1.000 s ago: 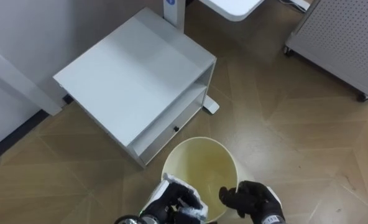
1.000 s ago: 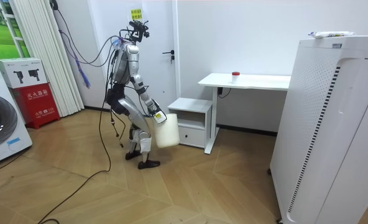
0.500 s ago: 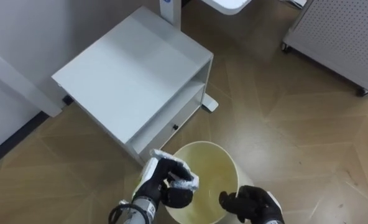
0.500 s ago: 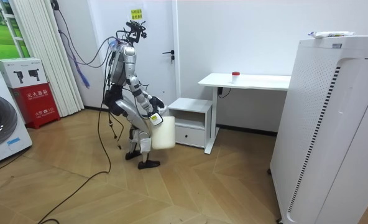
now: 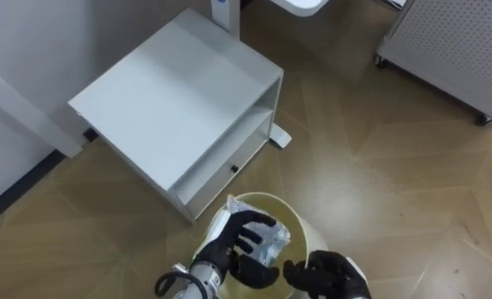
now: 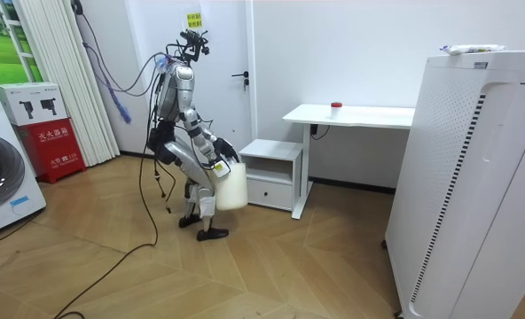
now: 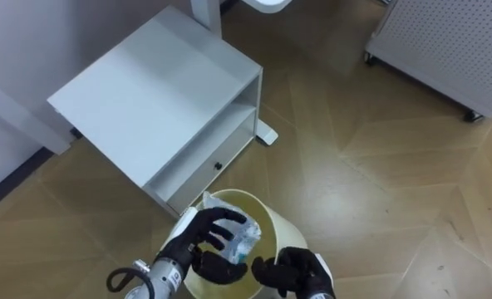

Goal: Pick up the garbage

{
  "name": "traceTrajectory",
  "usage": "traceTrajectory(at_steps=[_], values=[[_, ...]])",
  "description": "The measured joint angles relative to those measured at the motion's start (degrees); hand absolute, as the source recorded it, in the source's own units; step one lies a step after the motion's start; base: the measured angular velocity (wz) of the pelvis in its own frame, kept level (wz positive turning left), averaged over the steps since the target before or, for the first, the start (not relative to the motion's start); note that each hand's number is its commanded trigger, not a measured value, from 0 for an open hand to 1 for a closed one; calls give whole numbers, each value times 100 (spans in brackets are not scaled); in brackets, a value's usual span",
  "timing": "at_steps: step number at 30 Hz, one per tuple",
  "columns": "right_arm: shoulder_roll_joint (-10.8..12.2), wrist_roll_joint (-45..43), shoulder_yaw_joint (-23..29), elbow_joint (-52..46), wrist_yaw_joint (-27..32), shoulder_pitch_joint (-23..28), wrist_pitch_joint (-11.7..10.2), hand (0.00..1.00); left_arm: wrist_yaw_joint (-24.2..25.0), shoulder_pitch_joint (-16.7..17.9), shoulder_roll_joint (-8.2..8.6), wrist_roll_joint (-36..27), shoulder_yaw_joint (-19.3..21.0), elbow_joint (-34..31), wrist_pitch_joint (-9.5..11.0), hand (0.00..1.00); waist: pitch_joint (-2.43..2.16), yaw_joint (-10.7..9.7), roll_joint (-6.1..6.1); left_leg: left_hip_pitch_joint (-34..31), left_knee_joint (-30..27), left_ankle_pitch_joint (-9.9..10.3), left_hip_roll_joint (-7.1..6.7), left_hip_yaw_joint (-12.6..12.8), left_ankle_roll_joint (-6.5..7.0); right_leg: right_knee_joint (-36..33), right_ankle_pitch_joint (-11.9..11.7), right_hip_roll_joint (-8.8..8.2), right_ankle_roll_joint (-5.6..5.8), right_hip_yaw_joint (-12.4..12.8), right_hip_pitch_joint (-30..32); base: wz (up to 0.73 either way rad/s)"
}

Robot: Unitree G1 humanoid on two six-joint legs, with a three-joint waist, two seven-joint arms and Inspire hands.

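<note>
A cream plastic bin (image 5: 294, 213) hangs in front of me. My right hand (image 5: 322, 277) is shut on its near rim and carries it. Over the bin's mouth, my left hand (image 5: 236, 247) is opening to let go of a crumpled piece of clear and white plastic garbage (image 5: 273, 241). The right eye view gives the same: left hand (image 7: 204, 242), garbage (image 7: 245, 238), bin rim (image 7: 269, 209), right hand (image 7: 294, 272). In the room view I stand bent slightly forward beside a low white cabinet, with the bin (image 6: 231, 188) at hip height.
The white cabinet (image 5: 175, 108), with an open shelf and a drawer, stands just ahead on my left. A white desk (image 6: 351, 113) is behind it. A perforated white unit on wheels (image 5: 445, 41) stands at the far right, with bare wooden floor between.
My left hand has come from the bin's left rim to over its mouth, carrying the plastic. The bin has been moved a little closer to my body.
</note>
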State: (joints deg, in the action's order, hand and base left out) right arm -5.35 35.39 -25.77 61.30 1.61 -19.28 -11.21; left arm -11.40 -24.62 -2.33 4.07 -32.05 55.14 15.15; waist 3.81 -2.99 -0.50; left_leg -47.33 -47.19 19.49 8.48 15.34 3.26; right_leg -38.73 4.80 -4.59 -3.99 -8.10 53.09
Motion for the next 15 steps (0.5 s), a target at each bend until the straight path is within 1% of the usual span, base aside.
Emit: traceTrajectory(at_steps=[3,12,15], values=[[0,-29,2,0,-6,3,0,100,182,3,-1,-12,-76,-2,0,0,0,4,0,5,38,0,-14,1,2,23,4,-9,6,0,1,0],[-42,-34,35,49,-8,-1,0,100,799,18,4,-119,-90,-2,-30,0,0,-10,-1,12,46,2,-12,2,1,21,6,0,8,0,0,0],[-47,-32,61,71,-8,-4,0,100,891,22,21,-119,-102,-3,-55,0,-1,-14,-1,21,44,2,-16,4,2,11,6,-5,7,4,-4,0]])
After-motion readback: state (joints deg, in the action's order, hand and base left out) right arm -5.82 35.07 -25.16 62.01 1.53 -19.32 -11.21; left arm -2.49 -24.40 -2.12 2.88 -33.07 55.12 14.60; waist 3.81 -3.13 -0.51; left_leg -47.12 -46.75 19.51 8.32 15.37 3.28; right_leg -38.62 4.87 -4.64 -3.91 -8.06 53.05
